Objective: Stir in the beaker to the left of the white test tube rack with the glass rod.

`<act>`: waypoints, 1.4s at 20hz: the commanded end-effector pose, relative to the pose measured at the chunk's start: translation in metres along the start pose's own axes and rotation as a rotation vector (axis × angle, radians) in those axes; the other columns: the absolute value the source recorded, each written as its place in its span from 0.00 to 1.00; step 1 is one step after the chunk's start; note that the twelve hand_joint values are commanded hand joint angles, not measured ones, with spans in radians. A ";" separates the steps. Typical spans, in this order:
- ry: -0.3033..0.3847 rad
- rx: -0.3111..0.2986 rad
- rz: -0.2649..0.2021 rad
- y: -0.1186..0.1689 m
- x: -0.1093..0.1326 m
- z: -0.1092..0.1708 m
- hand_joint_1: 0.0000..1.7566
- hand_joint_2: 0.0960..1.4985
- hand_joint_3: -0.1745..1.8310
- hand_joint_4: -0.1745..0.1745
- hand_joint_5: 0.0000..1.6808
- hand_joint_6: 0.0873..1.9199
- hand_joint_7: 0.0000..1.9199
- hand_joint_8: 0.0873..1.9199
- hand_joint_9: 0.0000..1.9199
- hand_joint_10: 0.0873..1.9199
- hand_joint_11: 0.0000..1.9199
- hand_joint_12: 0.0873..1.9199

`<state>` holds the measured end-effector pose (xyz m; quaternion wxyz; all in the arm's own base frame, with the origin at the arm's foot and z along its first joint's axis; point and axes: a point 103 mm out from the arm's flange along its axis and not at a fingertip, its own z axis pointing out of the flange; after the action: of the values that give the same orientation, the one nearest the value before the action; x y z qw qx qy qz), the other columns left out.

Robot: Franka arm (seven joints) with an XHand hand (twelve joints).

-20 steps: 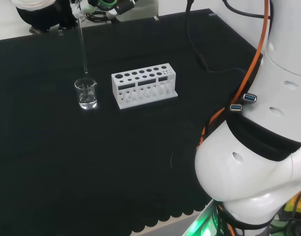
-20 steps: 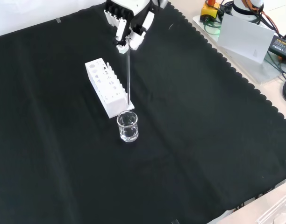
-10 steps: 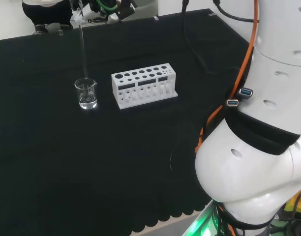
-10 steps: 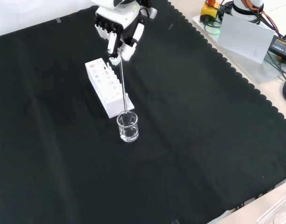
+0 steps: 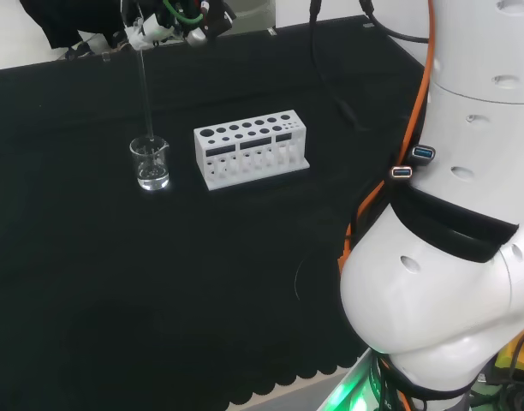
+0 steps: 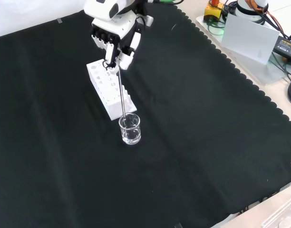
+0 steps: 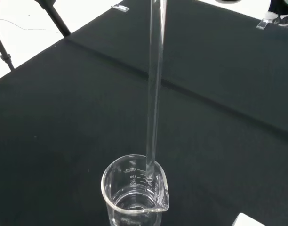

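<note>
A small clear glass beaker (image 6: 130, 129) (image 5: 150, 163) (image 7: 134, 195) with a little clear liquid stands on the black cloth next to one end of the white test tube rack (image 6: 110, 89) (image 5: 251, 147). The hand (image 6: 113, 34) (image 5: 148, 27) hangs above the beaker, its fingers curled round the top of a long glass rod (image 6: 121, 92) (image 5: 145, 92) (image 7: 154, 89). The rod hangs nearly upright. Its lower tip sits just inside the beaker's mouth, near the rim.
The arm's big white links (image 5: 455, 223) stand at the right of the head view. Beyond the cloth's scalloped edge in the front view lie a white box (image 6: 250, 35) and cables. Bare cloth surrounds the beaker and rack.
The hand has come down and moved towards the rack's far end in the front view. The rod's tip, which hung above the beaker, now reaches into its mouth.
</note>
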<state>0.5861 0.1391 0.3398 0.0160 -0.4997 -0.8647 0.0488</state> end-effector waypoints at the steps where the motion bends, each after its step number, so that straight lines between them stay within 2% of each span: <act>1: 0.008 0.018 -0.005 0.006 -0.005 0.015 0.69 0.71 0.00 0.00 0.73 0.31 0.90 0.24 0.97 0.21 0.92 0.43; 11: 0.020 0.077 -0.001 0.009 -0.007 0.051 0.69 0.71 0.00 0.00 0.73 0.31 0.90 0.24 0.97 0.21 0.93 0.43; 17: 0.054 0.121 -0.001 0.010 -0.003 0.071 0.69 0.71 0.00 0.00 0.73 0.31 0.90 0.24 0.97 0.21 0.93 0.43; 28: 0.054 0.121 -0.021 0.020 0.020 0.069 0.68 0.71 0.00 0.00 0.72 0.31 0.90 0.24 0.97 0.21 0.93 0.43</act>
<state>0.5876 0.1521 0.2670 0.0701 -0.4927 -0.8626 0.0910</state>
